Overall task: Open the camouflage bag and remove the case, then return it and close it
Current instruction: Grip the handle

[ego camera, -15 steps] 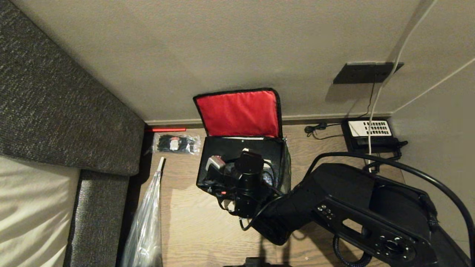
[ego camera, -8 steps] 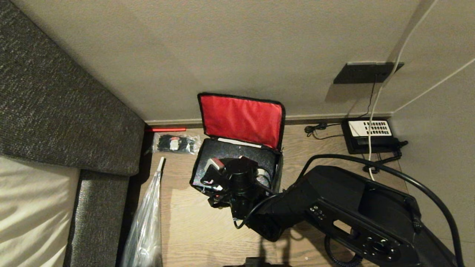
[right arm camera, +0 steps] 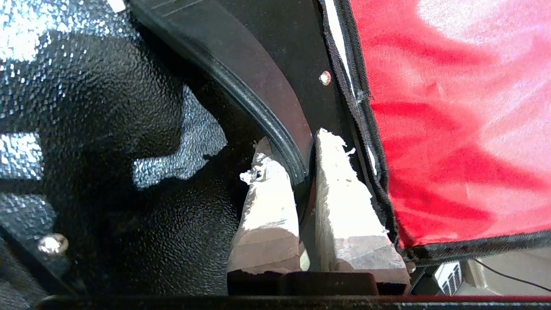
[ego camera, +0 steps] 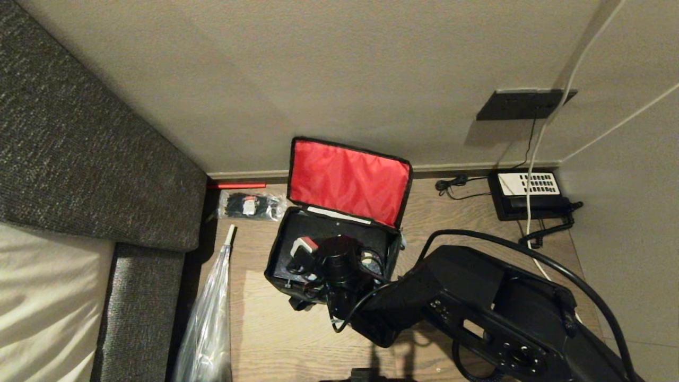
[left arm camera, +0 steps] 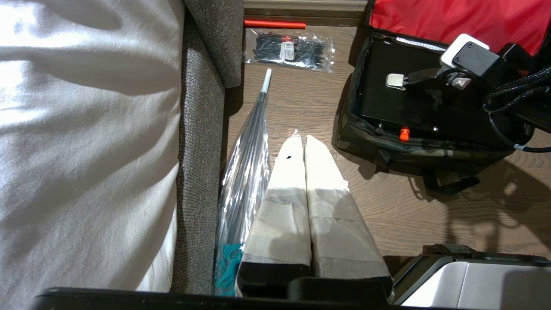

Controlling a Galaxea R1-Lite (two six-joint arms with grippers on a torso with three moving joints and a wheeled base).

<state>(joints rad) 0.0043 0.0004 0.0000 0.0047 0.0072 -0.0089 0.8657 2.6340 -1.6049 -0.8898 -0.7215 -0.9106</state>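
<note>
The camouflage bag [left arm camera: 413, 148] stands on the wood surface with its red-lined lid [ego camera: 347, 180] flipped back against the wall. Inside it sits the case [right arm camera: 107, 107], black with a pebbled surface. My right gripper [right arm camera: 288, 150] reaches down into the bag and is shut on the case's curved black handle [right arm camera: 258, 90]. In the head view the right wrist [ego camera: 339, 262] covers the bag's opening and hides the fingers. My left gripper [left arm camera: 300, 137] is parked high over the wood surface, left of the bag, shut on nothing.
A clear packet of black cable ties [ego camera: 249, 206] and a red stick [ego camera: 236, 185] lie by the wall. A plastic-wrapped umbrella [ego camera: 209, 313] runs along the grey upholstered edge [ego camera: 148, 297]. A black desk phone [ego camera: 530, 191] with cords sits far right.
The bag has slid left and toward me and turned a little, with my right gripper inside it. The red lid now leans lower. The phone and packet stayed put.
</note>
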